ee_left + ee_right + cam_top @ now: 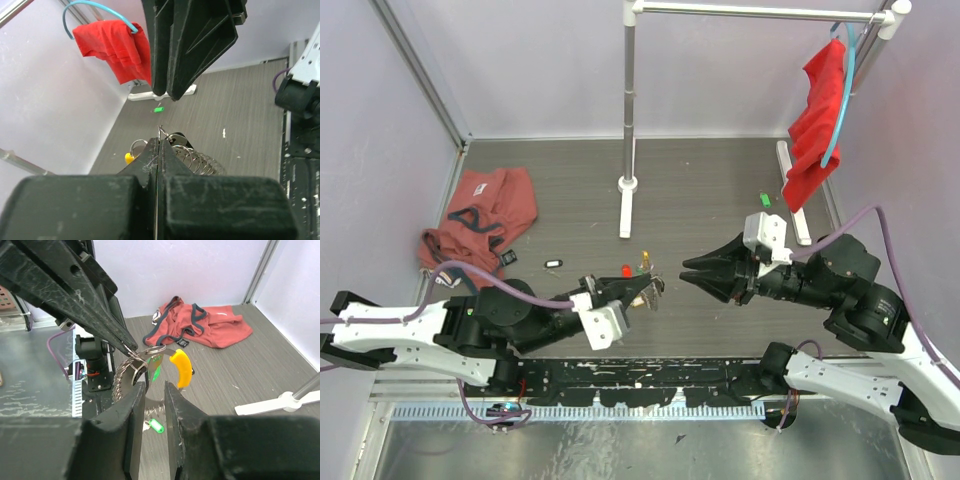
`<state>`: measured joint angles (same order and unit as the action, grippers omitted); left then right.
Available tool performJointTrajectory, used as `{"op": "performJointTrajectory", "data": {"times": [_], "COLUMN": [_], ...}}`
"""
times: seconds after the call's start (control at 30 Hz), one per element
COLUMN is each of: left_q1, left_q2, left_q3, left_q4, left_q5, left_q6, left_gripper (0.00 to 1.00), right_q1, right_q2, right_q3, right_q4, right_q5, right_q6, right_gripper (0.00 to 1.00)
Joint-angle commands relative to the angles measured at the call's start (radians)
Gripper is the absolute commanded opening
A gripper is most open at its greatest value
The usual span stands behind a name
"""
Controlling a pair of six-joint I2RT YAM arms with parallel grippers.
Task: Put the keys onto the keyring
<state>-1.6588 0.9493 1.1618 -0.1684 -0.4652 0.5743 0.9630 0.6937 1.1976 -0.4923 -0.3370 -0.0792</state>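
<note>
left wrist: left gripper [159, 144] pinches keyring [200, 159], partly hidden; right gripper [155, 387] narrow, empty.

Narrow clear gap at centre between right gripper [686, 272] and keyring [649, 291]; rack base [627, 185] above, crumpled garment [485, 210] far left.

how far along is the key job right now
Early. The left gripper is shut on the keyring, held off the table. The right gripper is open and empty, facing it. The red-tagged key and green-tagged key lie loose on the table. Whether any key is on the ring, I cannot tell.
</note>
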Motion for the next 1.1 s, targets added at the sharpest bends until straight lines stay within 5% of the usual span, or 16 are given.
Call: {"op": "performJointTrajectory", "data": {"times": [0.0,0.43,1.07], "left_q1": [-0.005,-0.004,-0.004], "left_q2": [-0.048,-0.122,-0.145], "left_q3": [-0.023,-0.078,-0.114], "left_q4": [0.103,0.167,0.259], "left_q5": [0.028,0.109,0.196], "left_q6": [-0.140,-0.326,-0.371], "left_gripper": [0.00,0.00,0.00], "right_q1": [0.003,0.003,0.002], "right_q2": [0.010,0.092,0.136], "right_q3": [0.065,0.123,0.101], "right_q4": [0.062,0.077,0.184], "right_q5": [-0.060,-0.274,-0.390], "right_q6": [-0.026,-0.054,-0.020], "right_gripper": [0.28,0.38,0.40]}}
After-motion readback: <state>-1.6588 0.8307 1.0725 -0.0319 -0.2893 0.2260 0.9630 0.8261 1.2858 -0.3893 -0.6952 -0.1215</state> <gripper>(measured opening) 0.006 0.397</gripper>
